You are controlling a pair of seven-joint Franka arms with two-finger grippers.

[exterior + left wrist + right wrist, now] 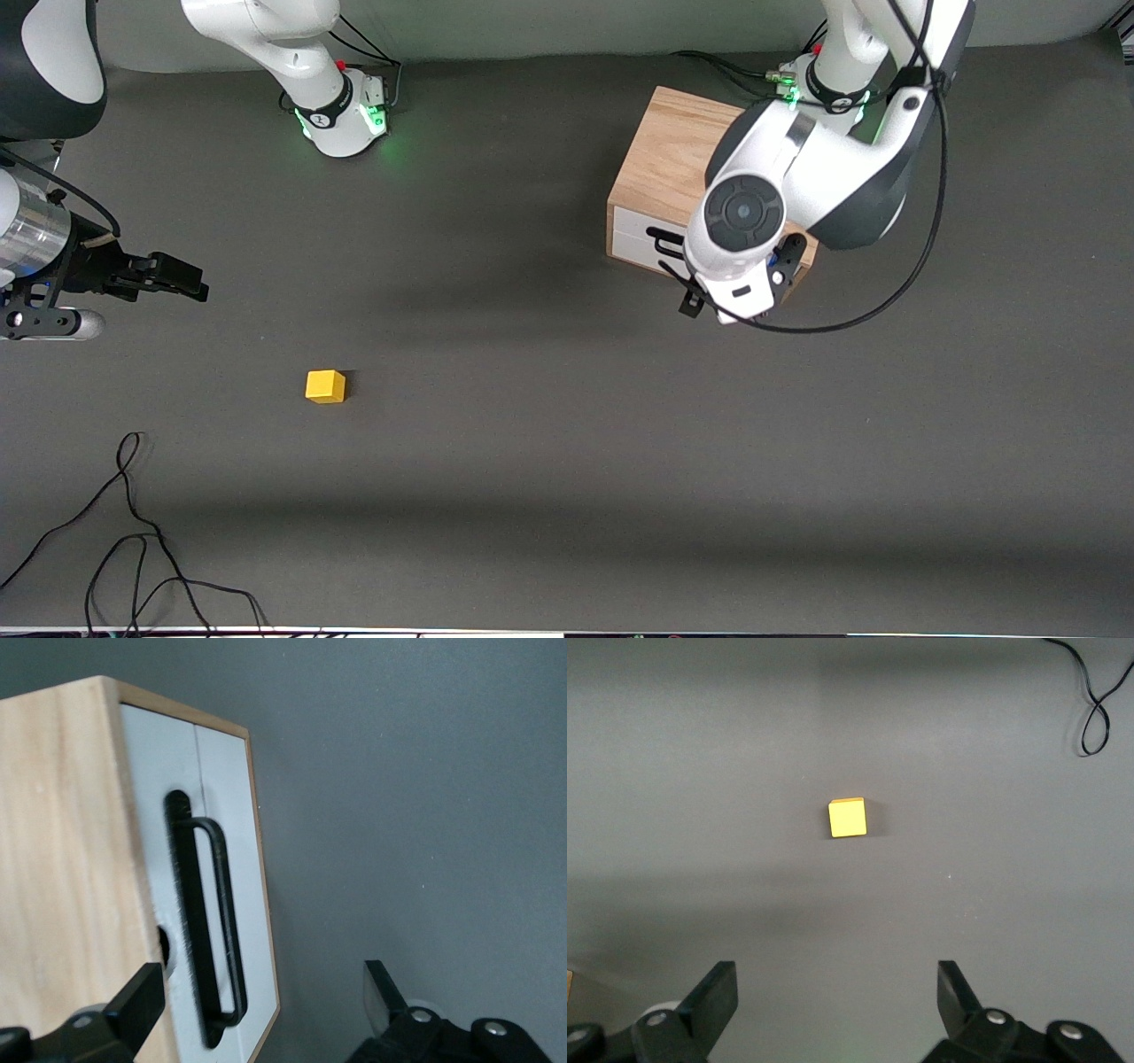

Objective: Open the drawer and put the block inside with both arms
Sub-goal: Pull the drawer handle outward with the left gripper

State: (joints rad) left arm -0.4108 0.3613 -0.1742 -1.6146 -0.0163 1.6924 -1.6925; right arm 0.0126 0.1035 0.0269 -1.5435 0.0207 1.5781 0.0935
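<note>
The yellow block [325, 386] [847, 818] lies on the grey table toward the right arm's end. My right gripper [186, 282] [837, 992] hangs open above the table, apart from the block and holding nothing. The wooden cabinet [673, 159] [53, 859] stands near the left arm's base with its drawer [640, 241] [232, 806] shut. My left gripper [740, 282] [263, 992] is open at the drawer's white front. One finger is over the cabinet's top and the other over the table. The black bar handle [664, 239] [217, 921] lies between them, untouched.
A loose black cable [133, 532] [1097, 709] curls on the table near the front edge at the right arm's end. The arms' green-lit bases [345, 120] stand along the table's back edge. Bare grey mat [567, 443] lies between block and cabinet.
</note>
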